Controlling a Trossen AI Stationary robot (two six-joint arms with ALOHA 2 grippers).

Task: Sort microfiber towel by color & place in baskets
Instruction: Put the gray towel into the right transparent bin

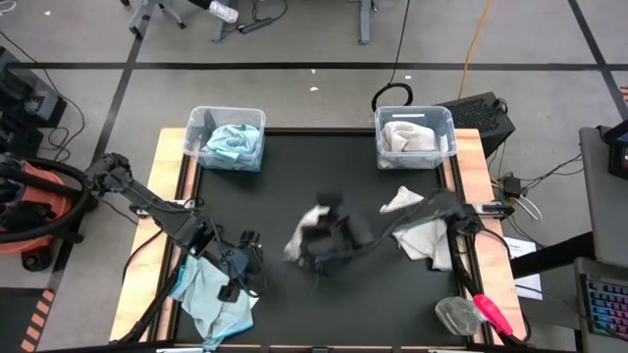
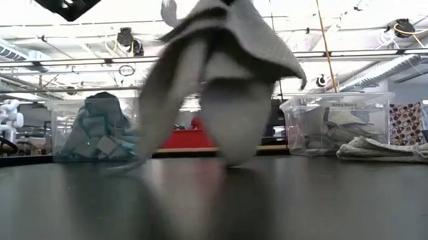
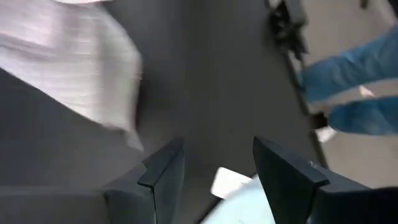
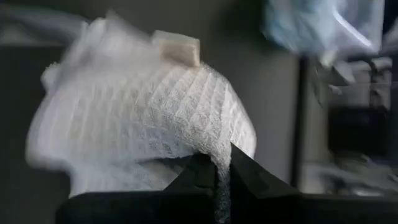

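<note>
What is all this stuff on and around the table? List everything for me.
baskets: two, clear plastic, at the table's far corners; left basket holds light blue towels, right basket holds white ones
white towel: one, mid-table, pinched and hanging from the right gripper
white towels: a small pile, on the table's right side
light blue towels: a pile, near left corner of the table
red-handled tool: one, near right corner
table: one, black top with wooden side rails
left gripper: one, dark, open, hovering beside the blue pile
right gripper: one, dark, shut on the white towel
</note>
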